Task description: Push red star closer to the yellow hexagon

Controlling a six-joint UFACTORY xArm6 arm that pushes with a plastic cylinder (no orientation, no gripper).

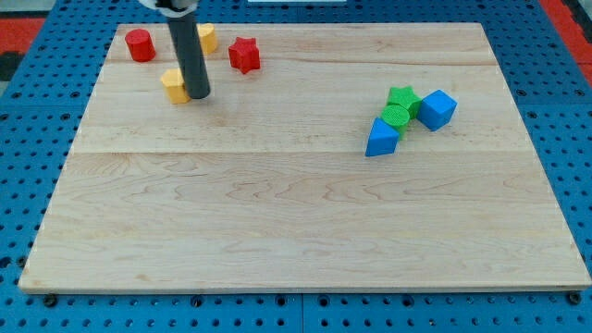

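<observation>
Camera view shows our bench [305,222], a pale wooden board of joined planks with visible grain, lying on a blue perforated surface [564,120]. Next in size is our rod [188,51], a smooth dark cylinder coming down near the bench's far-left corner; we carry no hand, so nothing is grasped or held. Our tip [197,96] rests on the wood, touching or just beside the right side of a yellow block [173,84], whose exact shape we cannot tell. A second yellow block [207,37], partly hidden behind the rod, sits nearer the top edge; which of the two is the hexagon we cannot say.

Toward the right edge a cluster sits together: a blue cube [437,108], a blue wedge-like block [381,139], a green star-like block [403,96] and a green cylinder [396,116], each touching a neighbour.

The red star [244,55], matte and sharply pointed, lies near the top edge, just to the view's right of the rod and apart from our tip. A red cylinder [141,44] stands closest to the far-left corner.
</observation>
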